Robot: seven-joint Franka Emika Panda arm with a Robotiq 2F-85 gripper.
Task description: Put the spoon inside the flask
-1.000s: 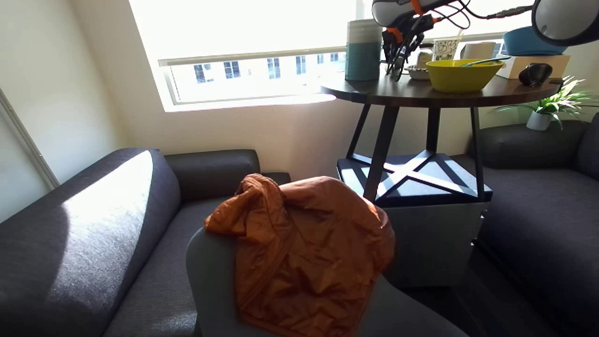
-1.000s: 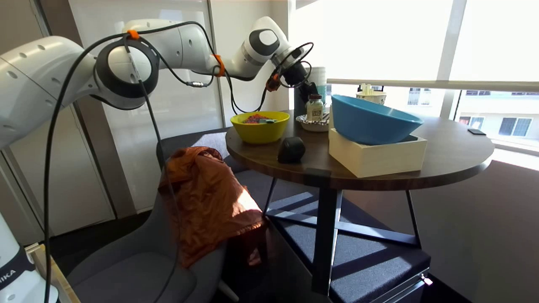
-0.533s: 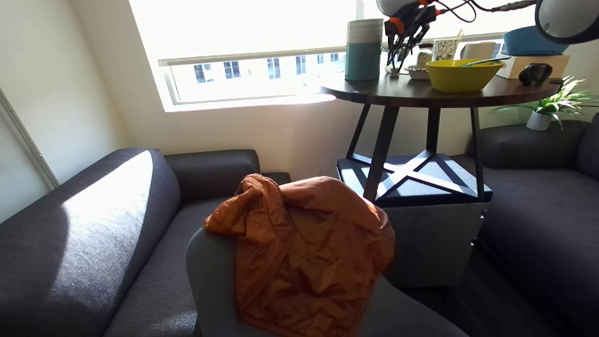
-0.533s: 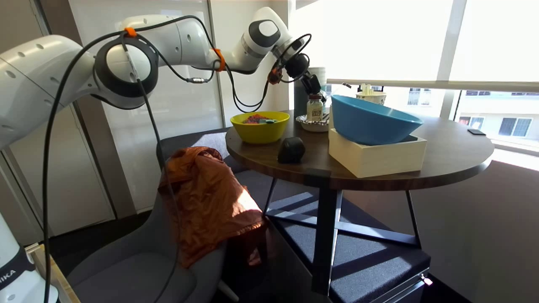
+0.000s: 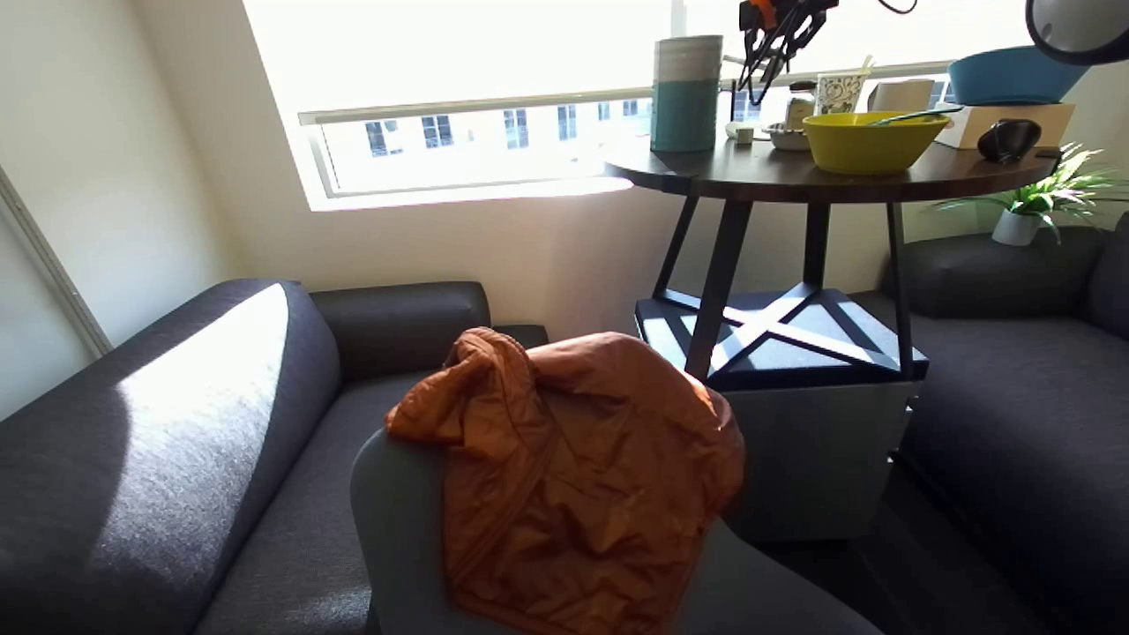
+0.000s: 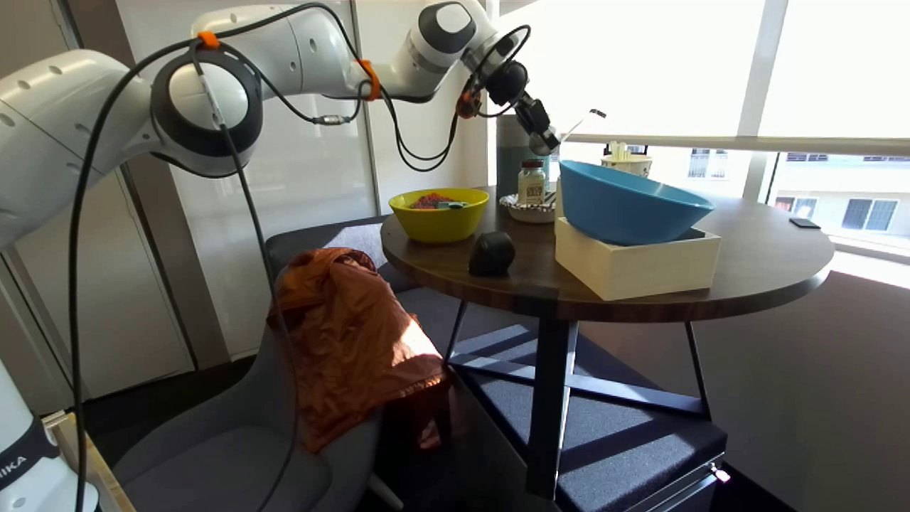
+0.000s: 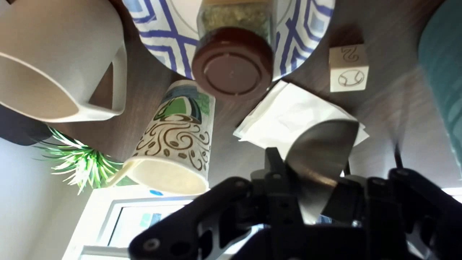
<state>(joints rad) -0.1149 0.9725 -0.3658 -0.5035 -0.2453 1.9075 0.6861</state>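
My gripper (image 7: 311, 173) is shut on a metal spoon in the wrist view. The spoon's bowl (image 7: 321, 150) shows between the fingers. In an exterior view the spoon (image 6: 577, 126) sits in the gripper (image 6: 549, 139) above the table, its handle slanting up and away toward the window. The flask (image 5: 686, 106) is a tall upright teal cylinder with a pale top, standing near the table's edge. The gripper (image 5: 760, 84) is beside it, apart, with its tips below the flask's rim height. The flask (image 6: 510, 160) is partly hidden behind a jar, and its side (image 7: 445, 72) shows at the wrist view's right.
A spice jar (image 7: 232, 61) stands in a patterned paper bowl (image 7: 158, 43). A paper cup (image 7: 177, 137), mug (image 7: 54, 54), wooden block (image 7: 348, 68) and napkins (image 7: 281, 112) are near. A yellow bowl (image 6: 437, 224) and blue bowl (image 6: 625, 206) on a wooden box (image 6: 640, 270) stand on the table.
My gripper has risen from near the tabletop with the spoon in it, moving slightly away from the flask. The small block behind it now shows in an exterior view.
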